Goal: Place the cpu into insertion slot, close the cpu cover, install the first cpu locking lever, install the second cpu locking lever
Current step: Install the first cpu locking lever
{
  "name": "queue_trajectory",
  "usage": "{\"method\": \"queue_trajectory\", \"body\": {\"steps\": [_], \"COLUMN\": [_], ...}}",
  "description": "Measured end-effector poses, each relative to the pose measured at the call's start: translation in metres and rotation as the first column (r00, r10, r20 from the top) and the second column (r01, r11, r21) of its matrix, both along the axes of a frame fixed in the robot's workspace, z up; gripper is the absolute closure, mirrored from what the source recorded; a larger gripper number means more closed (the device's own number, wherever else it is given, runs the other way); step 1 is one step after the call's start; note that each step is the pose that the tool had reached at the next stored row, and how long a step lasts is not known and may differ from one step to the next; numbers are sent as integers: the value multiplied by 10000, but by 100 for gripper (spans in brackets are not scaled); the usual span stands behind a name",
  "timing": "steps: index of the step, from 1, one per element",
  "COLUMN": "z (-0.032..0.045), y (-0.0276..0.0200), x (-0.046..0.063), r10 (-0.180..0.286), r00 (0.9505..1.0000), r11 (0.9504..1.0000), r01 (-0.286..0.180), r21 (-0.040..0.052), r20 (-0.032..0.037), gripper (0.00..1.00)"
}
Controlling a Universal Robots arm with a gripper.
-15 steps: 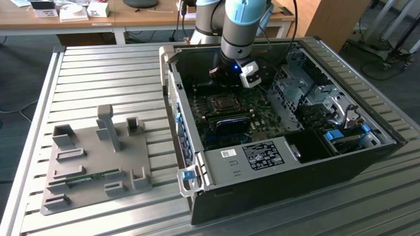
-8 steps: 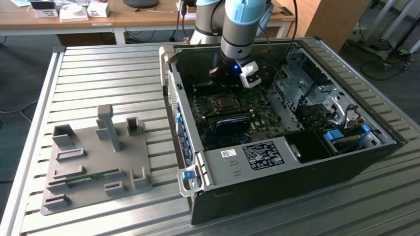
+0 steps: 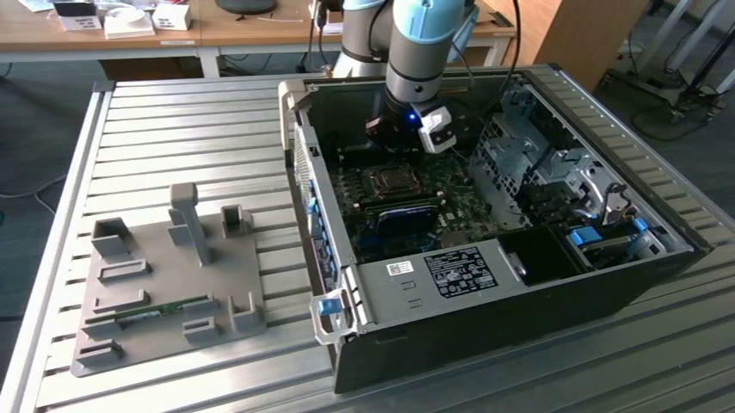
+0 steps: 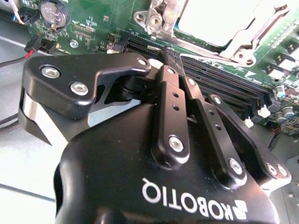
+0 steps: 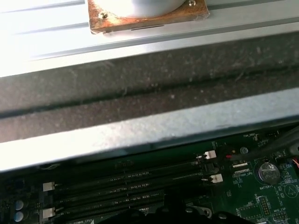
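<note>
Exterior view, tool [image 3: 402,138] hovering just beyond insertion slot [image 3: 388,181], apart.

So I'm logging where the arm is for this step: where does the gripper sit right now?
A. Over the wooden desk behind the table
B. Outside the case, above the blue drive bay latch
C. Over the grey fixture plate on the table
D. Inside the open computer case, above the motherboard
D. In the exterior view the gripper hangs inside the open computer case, just above the green motherboard and near the insertion slot.
</note>
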State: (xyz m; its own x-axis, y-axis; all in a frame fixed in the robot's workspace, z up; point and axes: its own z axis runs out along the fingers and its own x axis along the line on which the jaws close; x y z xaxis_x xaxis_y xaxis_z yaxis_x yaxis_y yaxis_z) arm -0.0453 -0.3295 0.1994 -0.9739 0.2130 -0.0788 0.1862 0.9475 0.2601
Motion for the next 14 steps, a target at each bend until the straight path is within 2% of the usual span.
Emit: {"method": "queue_trajectory", "body": {"steps": [7,14], "z": [0,-1], "y": [10,19], "x": [-3,-8], "r10": [-43,-64], "r00": [10000,10000], "r11": [10000,9999], "r01": [43,64], "r21": [8,105], "r20": [1,0], "gripper": [89,89]}}
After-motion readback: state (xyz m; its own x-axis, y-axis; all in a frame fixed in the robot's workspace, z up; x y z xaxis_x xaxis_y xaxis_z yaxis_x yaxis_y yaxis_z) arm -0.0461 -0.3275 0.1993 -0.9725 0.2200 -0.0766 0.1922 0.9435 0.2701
